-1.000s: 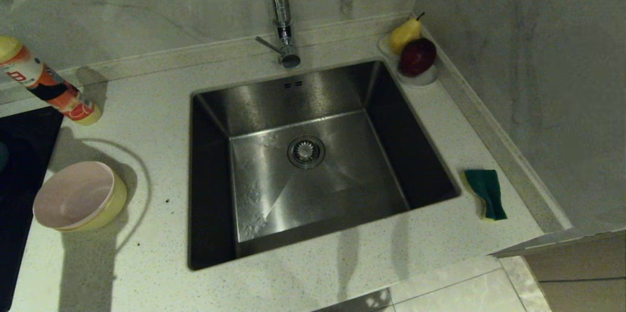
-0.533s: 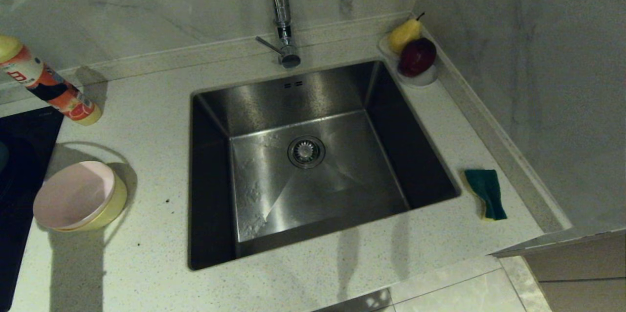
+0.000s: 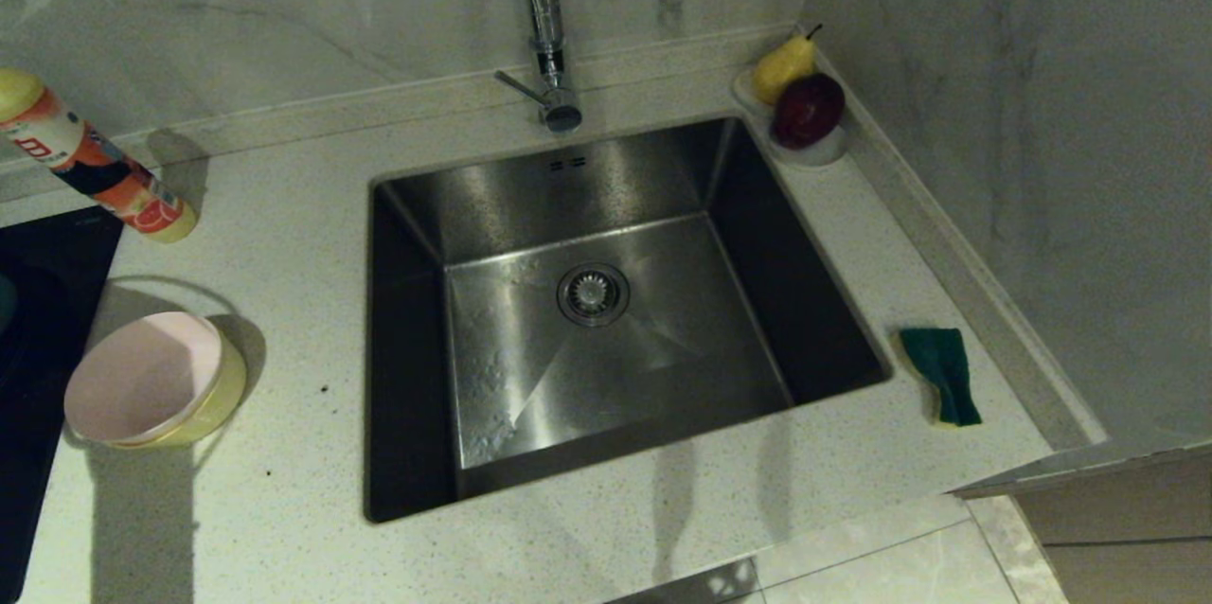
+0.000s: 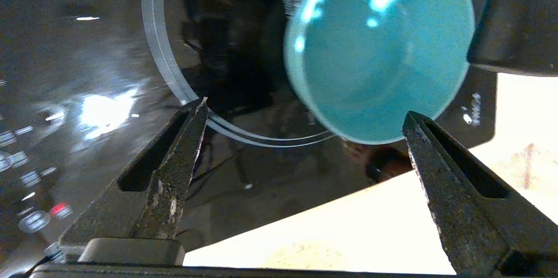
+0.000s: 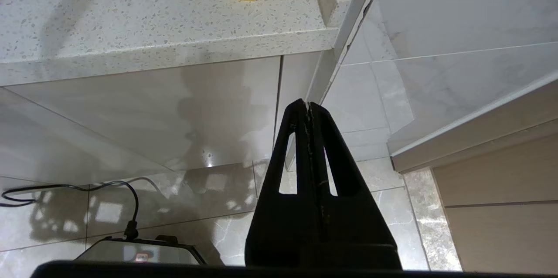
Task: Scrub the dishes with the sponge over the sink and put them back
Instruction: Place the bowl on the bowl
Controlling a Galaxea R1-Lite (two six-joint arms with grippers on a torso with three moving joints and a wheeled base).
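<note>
1. The left gripper (image 4: 303, 110) has its jaws spread wide and holds nothing; black glass shows in the gap between the fingers.
2. Just beyond the fingertips sits a blue bowl (image 4: 379, 51), upright with its mouth open to the camera, resting on a dark glossy cooktop (image 4: 87, 73). It lies ahead of the jaws and off toward one finger, so the rim is not yet between them.
3. That offset is what the next move turns on, as I judge it: the gripper needs to shift sideways and forward until one finger goes inside the bowl and one outside its wall.
4. The pale counter edge (image 4: 348, 230) runs close under the gripper.
5. In the head view, a pink bowl (image 3: 142, 377) sits nested inside a yellow bowl (image 3: 222, 391) on the counter left of the sink (image 3: 587, 367). All the dishes are on the left arm's side.
6. The sponge (image 3: 942, 372) lies on the counter right of the sink, its long axis running roughly front to back.
7. The right gripper (image 5: 308, 106) hangs parked above counter level, jaws pressed together and empty, the nearer one for the sponge.
</note>
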